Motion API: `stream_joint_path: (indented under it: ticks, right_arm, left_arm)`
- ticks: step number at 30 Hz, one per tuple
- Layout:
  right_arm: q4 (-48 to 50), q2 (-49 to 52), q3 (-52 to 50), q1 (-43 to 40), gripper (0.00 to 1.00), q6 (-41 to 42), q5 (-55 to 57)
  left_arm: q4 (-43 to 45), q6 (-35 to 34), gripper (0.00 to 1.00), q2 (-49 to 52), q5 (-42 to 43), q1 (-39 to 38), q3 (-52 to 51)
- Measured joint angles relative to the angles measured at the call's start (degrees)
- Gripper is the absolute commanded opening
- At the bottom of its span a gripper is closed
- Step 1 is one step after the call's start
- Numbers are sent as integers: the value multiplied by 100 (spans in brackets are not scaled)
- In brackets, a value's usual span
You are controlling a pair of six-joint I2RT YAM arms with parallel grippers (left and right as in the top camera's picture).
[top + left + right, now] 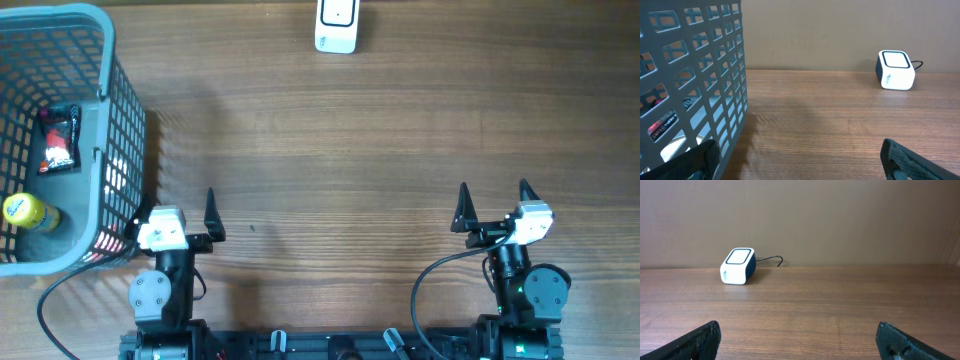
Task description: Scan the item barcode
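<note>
Near edge of the table (pixel 330 150): I keep both arms raised here, well apart from the scanner, so the overhead view of the wood is unobstructed.
Left side: my left gripper (pixel 180 203) stands spread as wide as it goes with nothing between its jaws. It sits just beside the basket (pixel 103 60), so I judge it to be the arm for the pick.
Right side: my right gripper (pixel 493 195) is equally wide and empty, and it faces open wood.
Far edge: the scanner (pixel 336 25) is a white box with dark sides and a cable behind. Its pale window faces upward, so I expect a code must be held over it.
Where the items are: both lie inside the basket, the packet (pixel 58 140) mid-floor and the yellow bottle (pixel 25 210) nearer my corner.
Look of the packet: it is black and red, glossy and soft-looking. I see no barcode from here.
Stage: nothing is picked yet.
</note>
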Motion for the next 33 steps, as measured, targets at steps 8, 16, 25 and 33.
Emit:
stream_joint_path:
  ticks: [8,16,25,33]
  right_arm:
    - [0,0,0,0,100,-2,0]
    - [0,0,0,0,100,-2,0]
    - [0,0,0,0,100,-2,0]
    - [0,0,0,0,100,-2,0]
  left_arm:
    - [0,-2,100,0,0,-299,0]
    - [0,0,100,0,0,-299,0]
    - [0,-2,100,0,0,-299,0]
    - [0,0,100,0,0,-299,0]
